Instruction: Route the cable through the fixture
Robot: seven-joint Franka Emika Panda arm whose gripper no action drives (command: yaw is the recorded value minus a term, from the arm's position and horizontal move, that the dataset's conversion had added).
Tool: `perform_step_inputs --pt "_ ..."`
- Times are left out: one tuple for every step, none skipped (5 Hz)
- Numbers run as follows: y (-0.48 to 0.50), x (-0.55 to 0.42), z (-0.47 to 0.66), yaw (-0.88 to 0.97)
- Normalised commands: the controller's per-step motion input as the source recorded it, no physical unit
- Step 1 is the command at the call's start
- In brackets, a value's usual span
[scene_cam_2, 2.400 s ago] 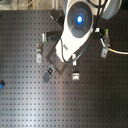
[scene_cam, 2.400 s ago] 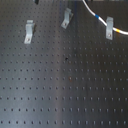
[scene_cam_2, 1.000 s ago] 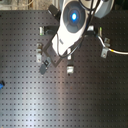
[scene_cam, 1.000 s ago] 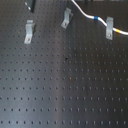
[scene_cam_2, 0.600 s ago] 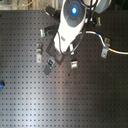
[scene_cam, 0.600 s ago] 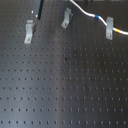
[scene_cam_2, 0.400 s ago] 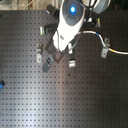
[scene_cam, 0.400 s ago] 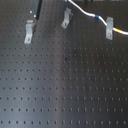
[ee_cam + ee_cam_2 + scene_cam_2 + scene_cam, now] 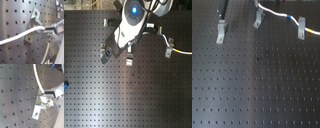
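The white cable (image 9: 279,14), with a blue band and a yellow band, runs from the first exterior view's top edge above the slanted fixture (image 9: 258,20) to the right, past the upright clip (image 9: 301,27). In the second exterior view the fixture (image 9: 128,61) is hidden under my arm. In both wrist views my gripper (image 9: 53,28) is shut on the cable (image 9: 22,35), which lies across a grey clip (image 9: 33,23). I cannot tell which clip this is. It also shows in the second wrist view (image 9: 40,104), with the cable (image 9: 37,79) and the gripper (image 9: 51,94).
A longer, paler clip (image 9: 222,32) stands at the first exterior view's left, with a dark finger (image 9: 224,9) above it. All sit on a black perforated breadboard (image 9: 257,90). My arm (image 9: 134,20) hides the cable's near end in the second exterior view.
My arm has moved toward the second exterior view's left. The cable's held end has been drawn left to above the slanted fixture. The dark finger has come down into the first exterior view.
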Motion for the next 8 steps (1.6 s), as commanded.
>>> perform_step_inputs --pt "-0.005 -0.004 0.36 0.95" --pt "-0.001 0.000 0.34 0.96" --pt "0.001 0.004 0.31 0.98" --pt "0.001 0.004 0.30 0.98" --pt "0.001 0.004 0.32 0.99" --pt "0.001 0.005 0.27 0.98" --pt "0.050 -0.190 0.06 0.18" --pt "0.018 -0.056 0.11 0.72"
